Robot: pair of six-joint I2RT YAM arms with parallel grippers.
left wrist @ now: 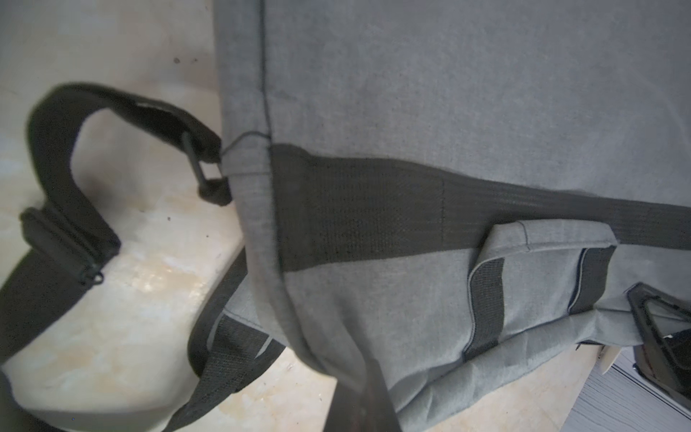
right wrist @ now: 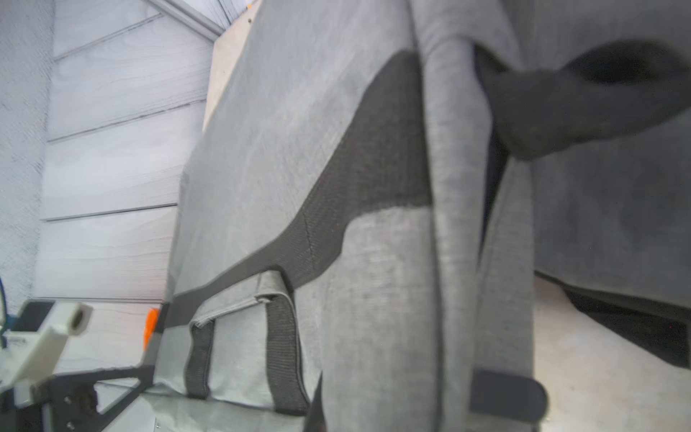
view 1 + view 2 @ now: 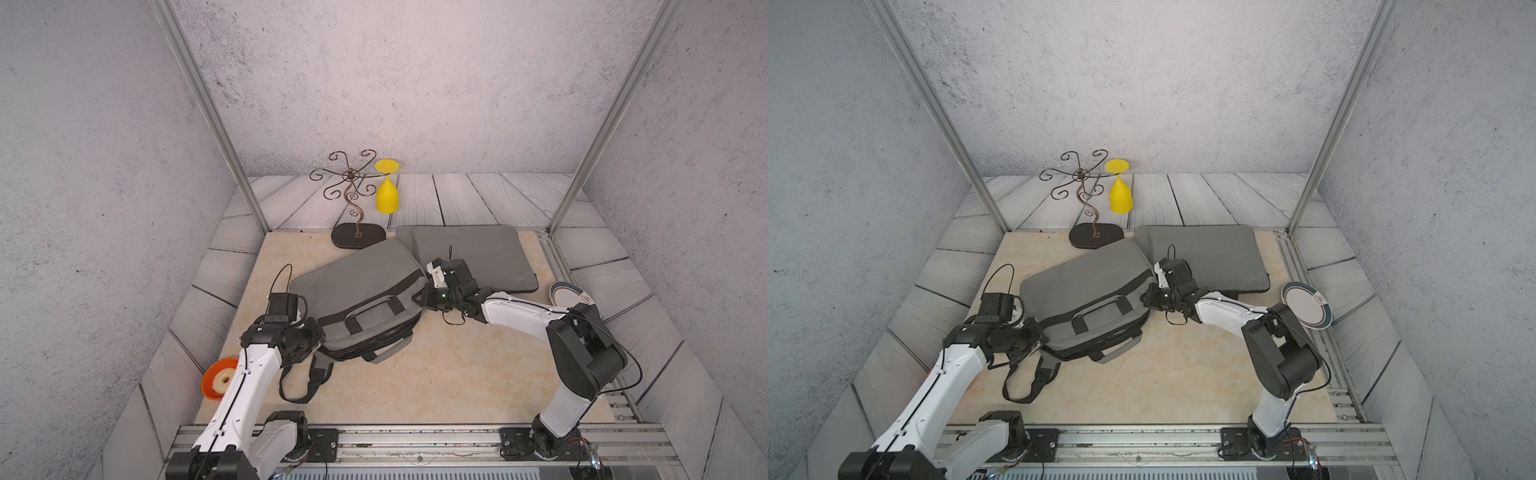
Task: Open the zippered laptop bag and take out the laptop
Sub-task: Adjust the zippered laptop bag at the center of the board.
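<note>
At the middle of the beige mat lies the grey laptop bag (image 3: 357,282), flat on its side, with its handles and loose shoulder strap (image 3: 305,386) toward me. My left gripper (image 3: 318,337) is pinched shut on the seam at the bag's near left corner, anchoring it. My right gripper (image 3: 417,297) is closed tight at the bag's right end. Whether it has caught a zipper pull or only fabric, I cannot tell from my wrist view. No laptop shows, so I judge it is inside and the unzipping step has barely begun. The dark zipper line (image 3: 374,343) along the near edge looks closed. Next I would hold the corner firm with my left and draw my right along that zipper track, watching that the bag does not slide toward the flat grey sleeve (image 3: 473,253) behind it.
</note>
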